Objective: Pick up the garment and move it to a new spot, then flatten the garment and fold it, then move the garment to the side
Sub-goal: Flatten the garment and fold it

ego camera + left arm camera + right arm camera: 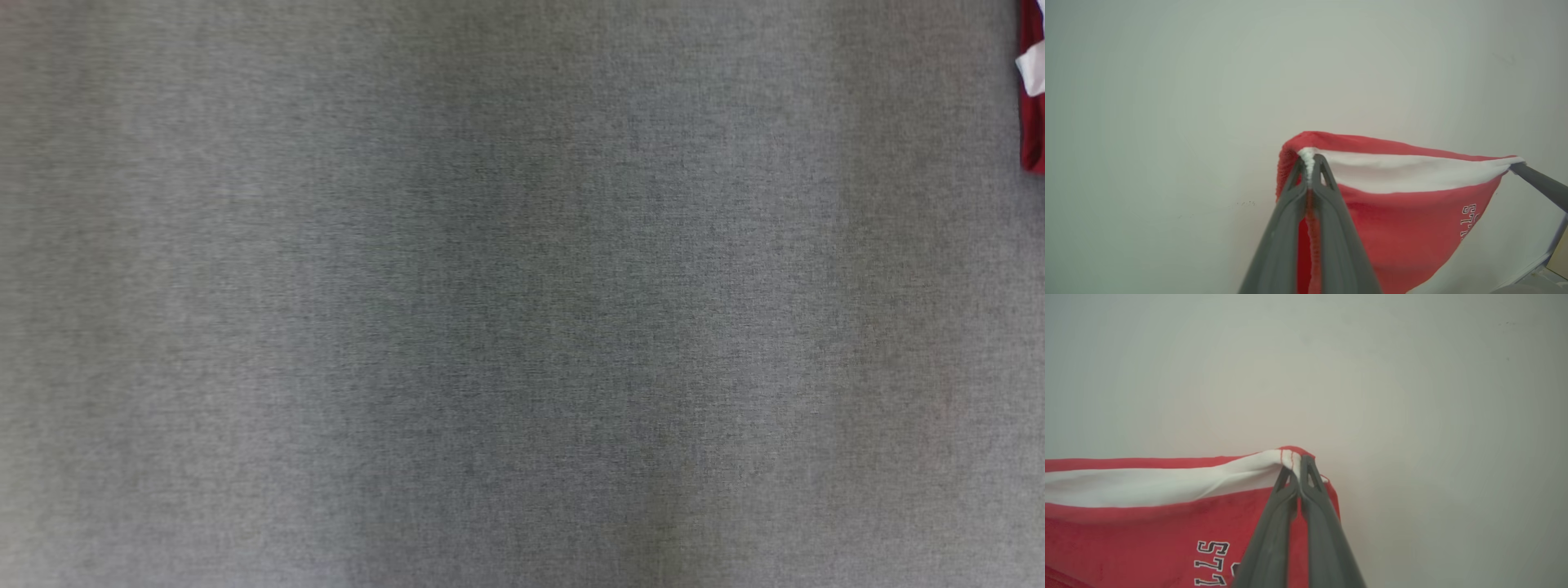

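— Where do we have the garment (1404,212)?
— Strung out: our left gripper (1310,163) pinches one corner, our right gripper (1297,467) the other, the edge taut between them.
— And the rest?
— It spreads under that edge, in front of a plain backdrop (1208,81) (the lettering (1210,563) sits nearer our right corner).
— From the head?
— Only a sliver of another garment at the upper right edge; the work surface (490,327) lies left of it.

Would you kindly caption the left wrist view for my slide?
Left pincer and right pincer hold the white-banded edge of the red garment between them.
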Available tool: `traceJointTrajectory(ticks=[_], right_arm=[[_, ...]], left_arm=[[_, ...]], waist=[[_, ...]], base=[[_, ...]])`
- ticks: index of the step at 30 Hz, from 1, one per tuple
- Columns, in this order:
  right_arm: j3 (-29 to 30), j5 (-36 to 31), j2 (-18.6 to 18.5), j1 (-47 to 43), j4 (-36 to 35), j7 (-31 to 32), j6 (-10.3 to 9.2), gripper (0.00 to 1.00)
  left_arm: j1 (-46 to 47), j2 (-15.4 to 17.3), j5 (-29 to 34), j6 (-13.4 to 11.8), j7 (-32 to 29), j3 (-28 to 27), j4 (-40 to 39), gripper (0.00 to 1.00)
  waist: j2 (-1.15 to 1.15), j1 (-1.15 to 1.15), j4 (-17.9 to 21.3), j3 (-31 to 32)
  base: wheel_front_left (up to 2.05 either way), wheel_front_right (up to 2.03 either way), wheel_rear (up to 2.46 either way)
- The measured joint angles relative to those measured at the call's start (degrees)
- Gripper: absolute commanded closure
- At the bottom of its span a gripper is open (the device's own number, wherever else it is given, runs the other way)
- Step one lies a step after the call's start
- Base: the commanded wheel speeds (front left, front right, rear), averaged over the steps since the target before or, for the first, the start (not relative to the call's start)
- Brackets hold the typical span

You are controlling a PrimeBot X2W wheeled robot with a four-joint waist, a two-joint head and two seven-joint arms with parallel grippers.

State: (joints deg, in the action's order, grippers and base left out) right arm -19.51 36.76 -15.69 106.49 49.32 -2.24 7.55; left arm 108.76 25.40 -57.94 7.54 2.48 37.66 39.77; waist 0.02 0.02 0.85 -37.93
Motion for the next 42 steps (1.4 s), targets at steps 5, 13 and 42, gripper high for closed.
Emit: traceJointTrajectory(ticks=[5,13,42], right_arm=[[-3.4,-0.4,-0.5,1.5,1.7,-2.5,0.00,1.00],[-9.9,5.6,-3.7,-8.8,-0.7,-6.7,0.00,1.00],[-15.8,20.8,-20.1,-85.1,-33.4,-12.5,0.00,1.00]], left_arm=[[1.5,-0.3,-2.5,0.0,1.8,3.4,1.8,1.00],[-10.6,2.8,-9.1,0.0,7.6,11.0,-3.7,1.00],[-84.7,1.1,1.4,0.0,12.6,1.7,-27.1,1.00]], waist=[[0.00,-0.02,0.9,-1.9],[0.00,-0.01,1.0,-1.0],[-0.03,-0.04,-0.3,22.9]], base=[[0.00,0.00,0.00],[0.00,0.00,0.00],[0.00,0.00,0.00]])
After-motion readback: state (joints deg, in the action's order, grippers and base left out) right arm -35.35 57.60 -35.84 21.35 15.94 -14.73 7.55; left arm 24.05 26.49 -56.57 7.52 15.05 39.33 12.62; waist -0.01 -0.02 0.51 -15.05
